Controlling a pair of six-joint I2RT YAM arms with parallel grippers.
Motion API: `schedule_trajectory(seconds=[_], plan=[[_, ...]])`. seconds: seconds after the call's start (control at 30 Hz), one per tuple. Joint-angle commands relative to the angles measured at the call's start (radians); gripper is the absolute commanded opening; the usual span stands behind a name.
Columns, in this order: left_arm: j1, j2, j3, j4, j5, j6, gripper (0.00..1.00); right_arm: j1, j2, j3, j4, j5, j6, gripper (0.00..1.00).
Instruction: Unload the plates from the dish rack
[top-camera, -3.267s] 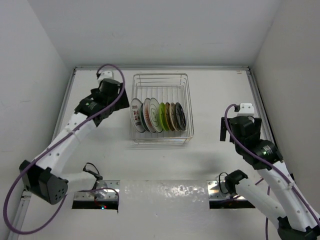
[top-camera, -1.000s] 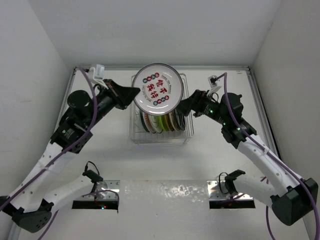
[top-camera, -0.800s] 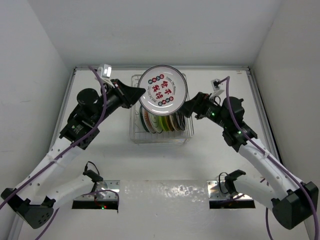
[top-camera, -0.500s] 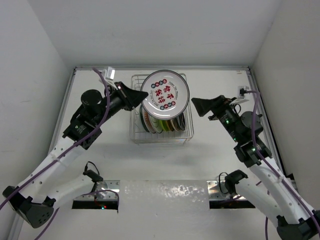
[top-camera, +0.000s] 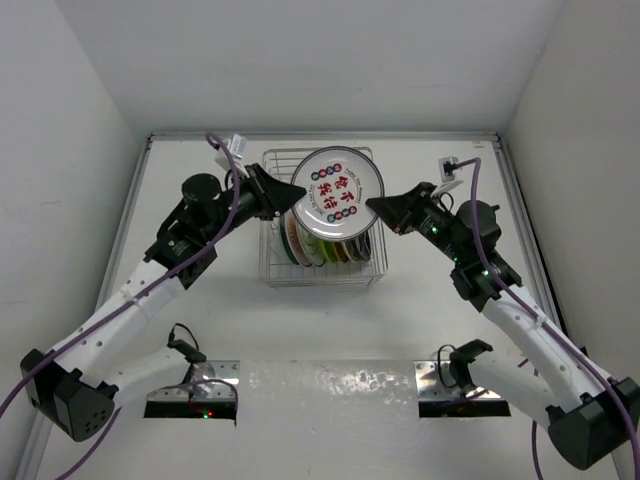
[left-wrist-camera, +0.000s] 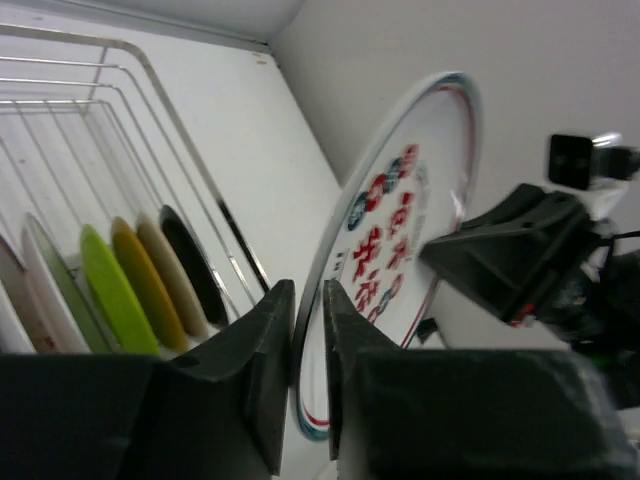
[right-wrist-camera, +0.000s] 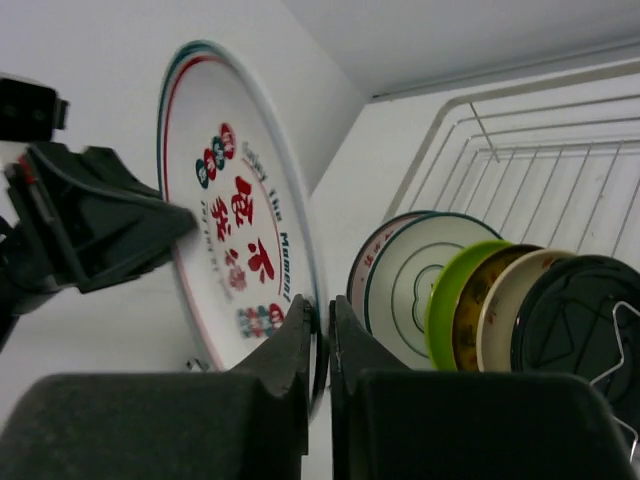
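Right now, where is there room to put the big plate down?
Free: the bare table in front of the dish rack. Crowded: inside the rack, with standing plates, and both sides, where the left arm and right arm reach over.

Red-marked plate (top-camera: 336, 195) tilted above dish rack (top-camera: 322, 282); maybe five other plates (top-camera: 325, 245) upright inside.

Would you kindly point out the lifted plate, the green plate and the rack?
Lifted plate (top-camera: 338, 196): top external view, centre of printed face.
Green plate (right-wrist-camera: 447, 295): right wrist view, visible left crescent.
Rack (top-camera: 320, 276): top external view, near wire wall.
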Motion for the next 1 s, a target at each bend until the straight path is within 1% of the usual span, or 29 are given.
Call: schedule_trajectory(seconds=[0.0, 0.03, 0.07, 0.1, 0.13, 0.17, 0.2, 0.23, 0.27, 0.3, 0.33, 0.37, 0.4, 0.47, 0.5, 0.53, 0.57, 0.6, 0.63, 0.67, 0.7, 0.77, 0.83, 0.93, 0.97], plan=[[-0.007, 0.018, 0.024, 0.092, 0.049, -0.025, 0.16, 0.001, 0.006, 0.03, 0.065, -0.024, 0.004, 0.0], [-0.006, 0.027, 0.027, 0.078, 0.035, -0.013, 0.26, 0.0, 0.003, 0.025, 0.054, -0.003, 0.004, 0.0], [-0.006, 0.035, 0.03, 0.043, 0.02, -0.005, 0.53, -0.002, -0.003, 0.024, 0.037, 0.07, 0.003, 0.0], [-0.006, 0.048, 0.035, -0.004, -0.008, 0.0, 0.72, -0.002, -0.016, 0.025, -0.042, 0.132, 0.001, 0.0], [-0.006, 0.053, 0.05, -0.079, -0.083, 0.013, 0.82, -0.006, -0.022, 0.031, -0.099, 0.207, 0.012, 0.0], [-0.006, 0.059, 0.058, -0.119, -0.124, 0.023, 0.93, -0.014, -0.026, 0.037, -0.158, 0.366, 0.029, 0.0], [-0.006, 0.062, 0.067, -0.152, -0.163, 0.032, 0.96, -0.031, -0.028, 0.042, -0.271, 0.429, 0.047, 0.0], [-0.006, 0.059, 0.076, -0.182, -0.228, 0.047, 0.98, -0.092, -0.03, 0.036, -0.297, 0.47, 0.067, 0.0], [-0.006, 0.055, 0.078, -0.225, -0.265, 0.058, 1.0, -0.138, -0.028, 0.024, -0.302, 0.488, 0.099, 0.0], [-0.006, 0.041, 0.078, -0.238, -0.283, 0.067, 1.0, -0.178, -0.023, 0.008, -0.288, 0.507, 0.118, 0.0], [-0.006, 0.033, 0.076, -0.25, -0.31, 0.084, 1.0, -0.26, -0.002, -0.012, -0.28, 0.513, 0.148, 0.0], [-0.006, 0.024, 0.075, -0.27, -0.322, 0.092, 1.0, -0.303, 0.015, -0.015, -0.267, 0.513, 0.159, 0.0], [-0.006, 0.007, 0.076, -0.279, -0.333, 0.101, 1.0, -0.384, 0.036, -0.018, -0.236, 0.498, 0.17, 0.0], [-0.006, -0.011, 0.081, -0.311, -0.343, 0.132, 1.0, -0.469, 0.119, -0.038, -0.182, 0.459, 0.22, 0.0], [-0.006, -0.019, 0.087, -0.325, -0.349, 0.154, 1.0, -0.55, 0.154, -0.053, -0.118, 0.394, 0.245, 0.0], [-0.006, -0.024, 0.089, -0.346, -0.352, 0.165, 1.0, -0.581, 0.247, -0.059, -0.081, 0.352, 0.297, 0.0], [-0.006, -0.033, 0.092, -0.357, -0.355, 0.174, 1.0, -0.609, 0.306, -0.059, 0.003, 0.305, 0.319, 0.0], [-0.006, -0.036, 0.096, -0.376, -0.364, 0.188, 1.0, -0.647, 0.435, -0.046, 0.043, 0.23, 0.346, 0.0], [-0.006, -0.039, 0.098, -0.382, -0.364, 0.194, 1.0, -0.658, 0.437, -0.032, 0.077, 0.187, 0.362, 0.0], [-0.006, -0.043, 0.101, -0.391, -0.361, 0.202, 1.0, -0.667, 0.563, -0.018, 0.147, 0.153, 0.383, 0.0], [-0.004, -0.047, 0.109, -0.406, -0.353, 0.211, 1.0, -0.686, 0.623, 0.0, 0.193, 0.087, 0.435, 0.0], [-0.006, -0.053, 0.118, -0.422, -0.34, 0.224, 1.0, -0.693, 0.761, 0.01, 0.352, 0.056, 0.478, 0.0], [-0.006, -0.06, 0.135, -0.451, -0.329, 0.244, 1.0, -0.694, 0.82, 0.075, 0.34, 0.065, 0.452, 0.0], [-0.004, -0.079, 0.148, -0.48, -0.336, 0.267, 1.0, -0.694, 0.907, 0.172, 0.225, 0.103, 0.399, 0.0], [-0.006, -0.086, 0.148, -0.486, -0.347, 0.273, 1.0, -0.694, 0.949, 0.206, 0.173, 0.109, 0.395, 0.04]])
